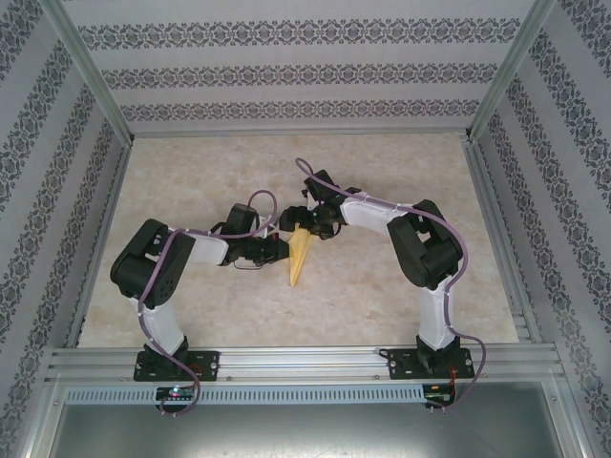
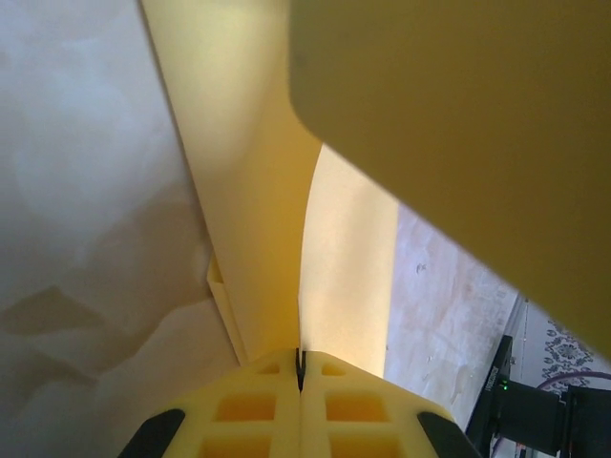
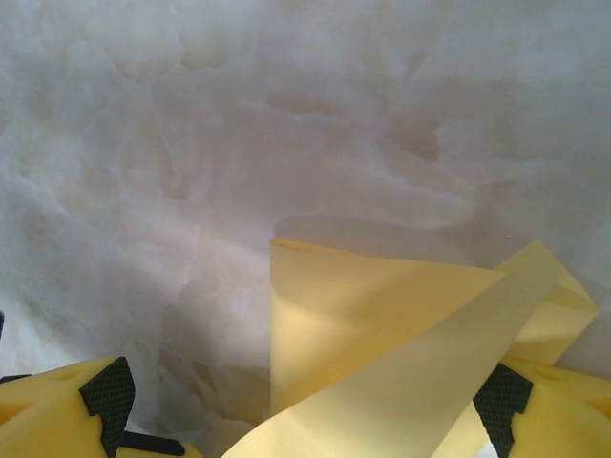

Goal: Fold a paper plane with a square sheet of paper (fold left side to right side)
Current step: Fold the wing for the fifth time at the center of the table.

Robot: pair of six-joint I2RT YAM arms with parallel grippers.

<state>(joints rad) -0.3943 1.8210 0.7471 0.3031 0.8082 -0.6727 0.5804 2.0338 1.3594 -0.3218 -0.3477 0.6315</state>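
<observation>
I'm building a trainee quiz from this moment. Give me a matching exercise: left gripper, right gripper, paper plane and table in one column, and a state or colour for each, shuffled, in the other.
1 left gripper
2 right gripper
3 paper plane
4 table

A beige, marbled
B jaws wide apart, paper between them
C yellow-orange, tip toward the arm bases
D shut on the paper

Pairs: 1-D, 2-B, 3-C, 4-A.
</observation>
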